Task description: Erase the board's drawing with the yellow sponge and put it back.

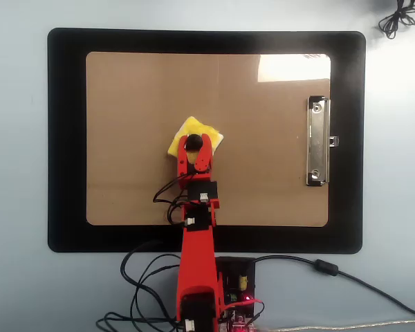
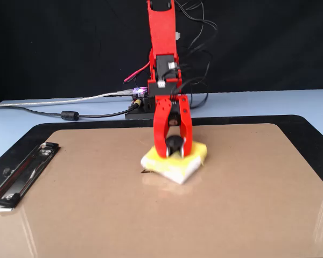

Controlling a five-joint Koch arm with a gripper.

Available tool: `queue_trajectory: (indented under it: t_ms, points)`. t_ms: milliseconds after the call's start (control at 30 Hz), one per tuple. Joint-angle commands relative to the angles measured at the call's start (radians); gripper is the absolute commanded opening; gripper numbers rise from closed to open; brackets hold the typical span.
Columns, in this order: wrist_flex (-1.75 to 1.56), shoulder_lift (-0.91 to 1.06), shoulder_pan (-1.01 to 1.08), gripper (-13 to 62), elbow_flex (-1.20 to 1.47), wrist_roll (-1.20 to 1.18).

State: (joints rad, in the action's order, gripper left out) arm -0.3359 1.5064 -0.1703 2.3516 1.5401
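Left of the sponge (image 2: 175,162) in the fixed view there's a small dark mark (image 2: 146,171) on the board (image 2: 86,204), possibly a last scrap of the drawing, too small to call. That's the relation that counts: whatever ink remains lies just beside the sponge's left edge, so I'd judge the next stroke needs to sweep that way. At the centre, the sponge sits flat on the board, and the claw (image 2: 174,150) comes straight down with its two red prongs clamped on the black knob (image 2: 174,142). From overhead the sponge (image 1: 194,135) sits mid-board, slightly left, cornerwise like a diamond. Far right overhead, the metal clip (image 1: 318,142) stands well apart
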Motion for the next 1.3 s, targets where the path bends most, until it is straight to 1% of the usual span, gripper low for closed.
queue_trajectory:
  t_ms: [0,100,300,367,433,567,633,667,733,867,933,1033,1200,1267]
  points:
    - [-0.057,-0.069,-0.014,-8.2,-0.055,0.014]
    - [-0.066,-0.006,-0.012,-8.3,0.021,0.014]
    - [-0.067,0.41,-0.02,-8.2,0.439,0.012]
    - [-0.06,0.46,-0.018,-8.3,0.456,0.009]
    - [-0.067,0.403,-0.018,-8.2,0.413,0.005]
    - [-0.077,0.08,-0.011,-8.2,0.118,0.009]
    - [-0.1,-0.048,-0.011,-8.2,-0.002,0.011]
    - [-0.106,-0.054,-0.009,-8.3,-0.009,0.011]
    - [-0.121,-0.011,-0.009,-8.2,0.077,0.012]
    - [-0.16,0.245,-0.002,-8.2,0.36,0.009]
    - [-0.161,0.31,-0.003,-8.2,0.428,0.006]
    - [-0.158,0.253,0.029,-8.2,0.351,0.003]
    - [-0.161,-0.043,0.176,-8.3,0.046,0.0]
    - [-0.163,-0.124,0.198,-8.2,-0.011,-0.006]
